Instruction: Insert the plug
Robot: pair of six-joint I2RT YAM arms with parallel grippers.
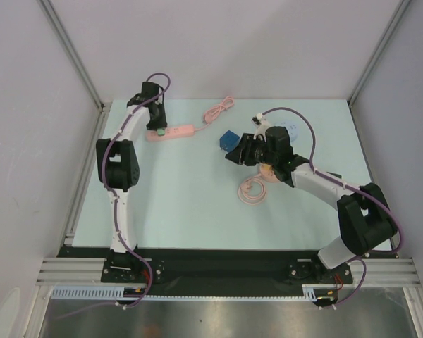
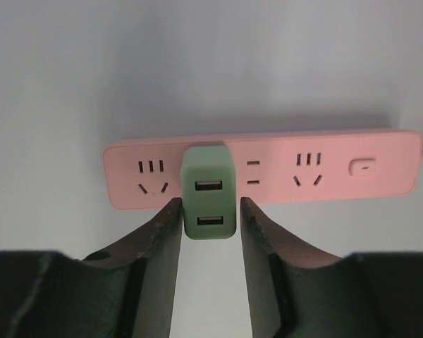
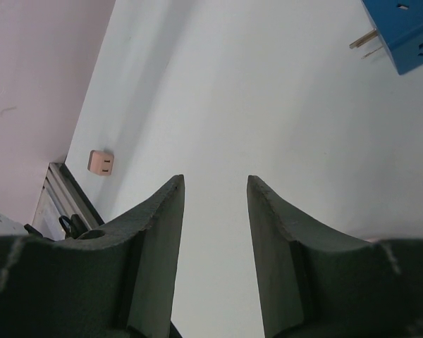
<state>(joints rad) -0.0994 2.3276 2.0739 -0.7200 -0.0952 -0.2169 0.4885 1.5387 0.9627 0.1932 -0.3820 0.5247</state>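
A pink power strip (image 2: pixel 268 169) lies on the table at the back left (image 1: pixel 175 132). A green plug with two USB ports (image 2: pixel 209 193) sits in the strip's second socket (image 1: pixel 158 131). My left gripper (image 2: pixel 211 201) straddles the plug's near end, its fingertips (image 2: pixel 173 211) close beside it with a thin gap showing on the right, so it is open. My right gripper (image 3: pixel 215 179) hovers mid-table (image 1: pixel 231 156), open with nothing between its fingers. A blue plug with metal prongs (image 3: pixel 407 32) lies just beyond it (image 1: pixel 229 139).
A coiled pink cable (image 1: pixel 252 189) lies under the right arm. The strip's pink cord (image 1: pixel 218 110) runs toward the back wall. A small pink block with two slots (image 3: pixel 100 163) sits near the table's rail. White walls enclose the table on three sides.
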